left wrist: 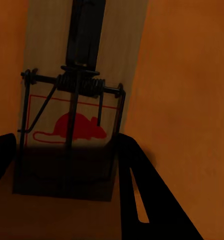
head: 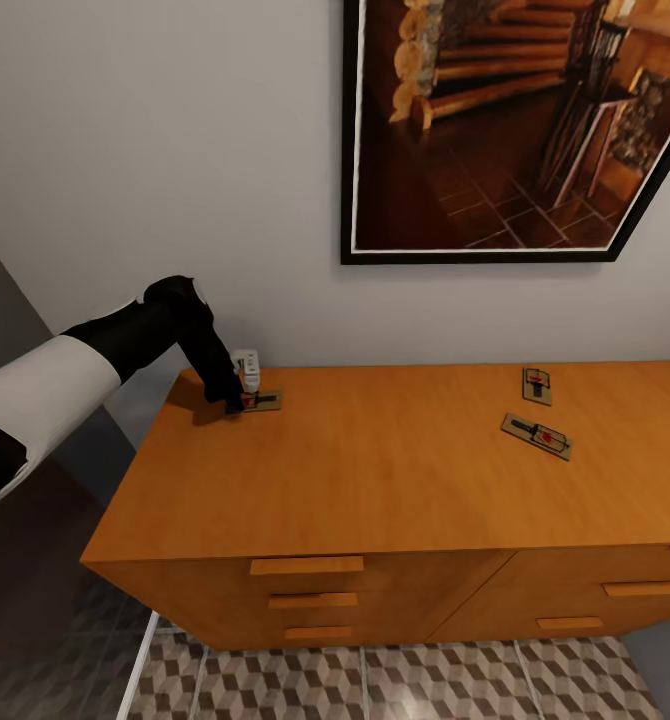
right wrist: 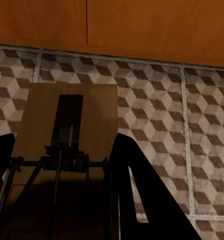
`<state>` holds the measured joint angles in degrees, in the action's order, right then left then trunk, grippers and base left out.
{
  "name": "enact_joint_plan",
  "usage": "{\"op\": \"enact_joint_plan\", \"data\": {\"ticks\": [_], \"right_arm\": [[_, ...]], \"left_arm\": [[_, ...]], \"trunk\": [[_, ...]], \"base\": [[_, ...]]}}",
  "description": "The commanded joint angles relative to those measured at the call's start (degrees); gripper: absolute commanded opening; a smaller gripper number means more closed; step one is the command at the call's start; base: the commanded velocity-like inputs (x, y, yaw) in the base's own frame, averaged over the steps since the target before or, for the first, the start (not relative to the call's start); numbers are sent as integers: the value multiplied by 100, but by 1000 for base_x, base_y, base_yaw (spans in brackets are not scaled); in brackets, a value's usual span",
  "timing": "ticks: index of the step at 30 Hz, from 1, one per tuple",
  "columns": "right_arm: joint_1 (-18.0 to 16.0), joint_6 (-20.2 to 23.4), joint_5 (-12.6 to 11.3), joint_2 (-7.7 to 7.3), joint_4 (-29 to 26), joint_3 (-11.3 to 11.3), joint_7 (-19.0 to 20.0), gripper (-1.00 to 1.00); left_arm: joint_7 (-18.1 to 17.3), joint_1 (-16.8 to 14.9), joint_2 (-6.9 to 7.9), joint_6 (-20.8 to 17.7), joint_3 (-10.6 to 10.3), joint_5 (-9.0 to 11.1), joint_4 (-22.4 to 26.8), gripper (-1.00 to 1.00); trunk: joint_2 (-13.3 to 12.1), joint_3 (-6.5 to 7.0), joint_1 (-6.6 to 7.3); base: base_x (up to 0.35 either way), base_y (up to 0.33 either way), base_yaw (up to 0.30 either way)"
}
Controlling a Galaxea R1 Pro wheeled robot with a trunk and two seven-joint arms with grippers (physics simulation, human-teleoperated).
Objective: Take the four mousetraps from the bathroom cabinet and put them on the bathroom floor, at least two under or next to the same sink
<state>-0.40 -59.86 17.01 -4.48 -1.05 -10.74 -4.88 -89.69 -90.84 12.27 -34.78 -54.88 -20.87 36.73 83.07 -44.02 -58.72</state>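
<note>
Left wrist view: the left gripper [left wrist: 66,165] is straddling a mousetrap [left wrist: 76,100] on the cabinet [left wrist: 192,100], jaws spread. Right wrist view: right gripper [right wrist: 61,185] is pinching another mousetrap [right wrist: 66,125] over the bathroom floor [right wrist: 192,135].

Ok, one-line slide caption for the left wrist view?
Left gripper straddling a mousetrap lying flat on the cabinet top.

Looks like a room in a home, simulator render. Cues: low orange-brown wooden cabinet [head: 395,470] with drawer fronts and bar handles against a plain grey wall [head: 155,150], large black-framed picture [head: 520,125] of a log-cabin interior hung above it. Floor [head: 395,685] is tiled in a brown, beige and cream cube pattern with pale grout, typical of a bathroom or hallway.
</note>
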Motion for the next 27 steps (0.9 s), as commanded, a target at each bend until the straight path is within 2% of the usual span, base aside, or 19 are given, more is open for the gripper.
{"op": "enact_joint_plan", "data": {"ticks": [1,6,8,12,18,27], "right_arm": [[-4,-14,48,0,3,-13,-31,-100],[-4,-14,48,0,4,-9,-31,-100],[-4,-14,48,0,4,-8,-31,-100],[-4,-14,48,0,1,-8,-31,-100],[-4,-14,52,3,3,-7,-31,-100],[-4,-14,51,8,3,-7,-31,-100]], "left_arm": [[-31,137,5,-37,-25,-49,-20,-100],[-31,137,3,-40,143,-50,79,-100],[-31,137,8,-53,304,-54,262,-100],[-31,137,17,-71,418,-58,523,-100],[-31,97,55,-80,455,-64,781,-100],[-31,68,89,-81,453,-66,841,-100]], "trunk": [[1,-6,-1],[1,-6,-1],[1,-6,-1],[1,-6,-1],[1,-6,-1],[1,-6,-1]], "base": [[0,0,0],[0,0,0],[0,0,0],[0,0,0],[0,0,0],[0,0,0]]}}
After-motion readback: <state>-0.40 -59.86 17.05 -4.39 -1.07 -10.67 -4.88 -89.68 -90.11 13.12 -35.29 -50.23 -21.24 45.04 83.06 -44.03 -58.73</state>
